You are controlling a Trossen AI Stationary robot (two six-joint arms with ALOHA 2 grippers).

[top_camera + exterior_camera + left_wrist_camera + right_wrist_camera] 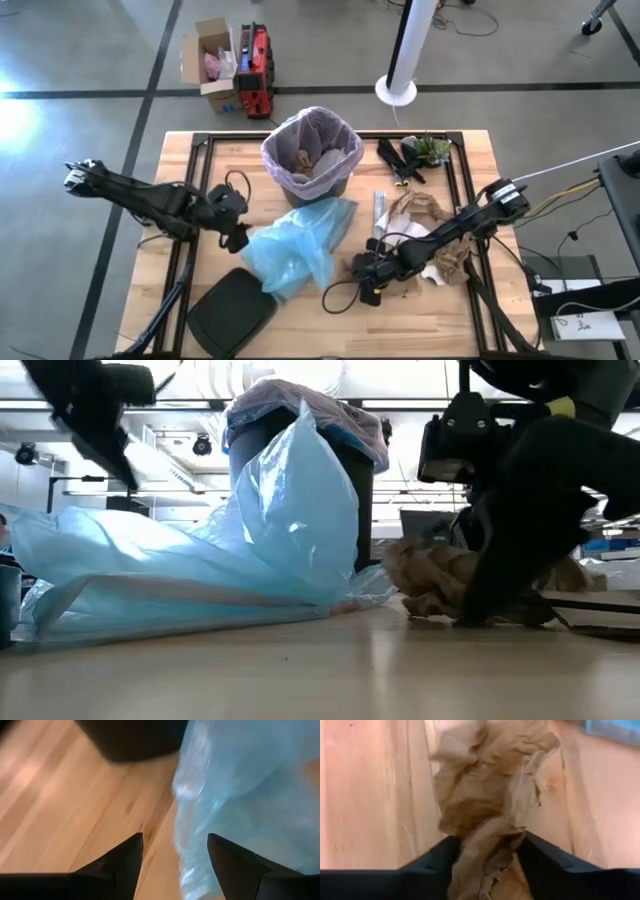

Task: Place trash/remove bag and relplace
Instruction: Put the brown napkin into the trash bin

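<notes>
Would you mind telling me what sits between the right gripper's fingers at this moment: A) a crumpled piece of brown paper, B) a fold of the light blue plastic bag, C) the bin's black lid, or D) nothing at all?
A: in the right wrist view the crumpled brown paper runs down between the right gripper fingers, which press against it on both sides.

Daylight floods in from the left, leaving white glare on the floor (20, 115) beside the surface (220, 165). From table height the ceiling lights (200, 445) burn bright, so both arms read as black silhouettes. The blue bag (200, 560) glows, lit from behind. Close to the left hand (175, 852) everything blurs; the brown paper (490, 795) looks soft too.
</notes>
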